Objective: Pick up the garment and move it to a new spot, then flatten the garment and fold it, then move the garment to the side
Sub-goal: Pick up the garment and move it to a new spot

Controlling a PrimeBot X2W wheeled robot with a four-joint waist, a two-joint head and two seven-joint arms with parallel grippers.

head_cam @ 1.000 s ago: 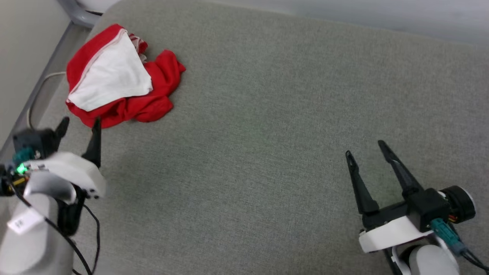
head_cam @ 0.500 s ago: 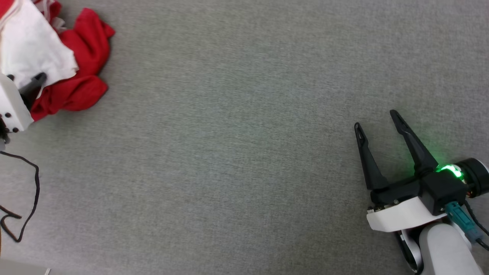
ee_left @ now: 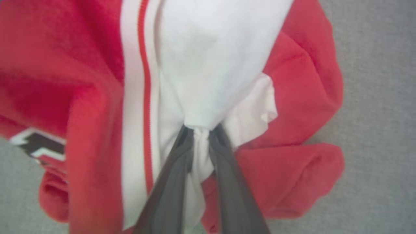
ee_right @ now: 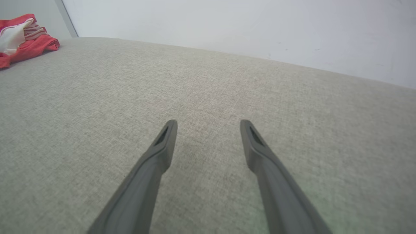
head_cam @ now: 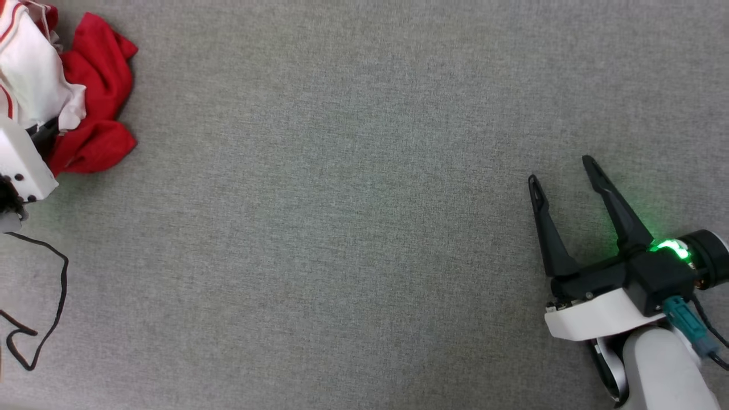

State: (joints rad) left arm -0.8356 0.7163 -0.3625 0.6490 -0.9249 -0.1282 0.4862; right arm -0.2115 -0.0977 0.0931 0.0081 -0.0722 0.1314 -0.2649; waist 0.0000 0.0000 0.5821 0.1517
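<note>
The garment (head_cam: 99, 85) lies bunched at the far left of the cushion (head_cam: 364, 228), a white fold pinched in the left pincer (ee_left: 200, 129). The right pincer (head_cam: 559, 169) stands open. So thin a pinch may slip on lifting.

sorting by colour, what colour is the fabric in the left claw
White, a fold of the red-and-white garment; best in the left wrist view.

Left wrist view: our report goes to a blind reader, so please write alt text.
The left gripper, two long dark fingers, pinches a bunch of white sleeve cloth on the crumpled red jersey T-shirt, seen against a grey woven surface.
</note>
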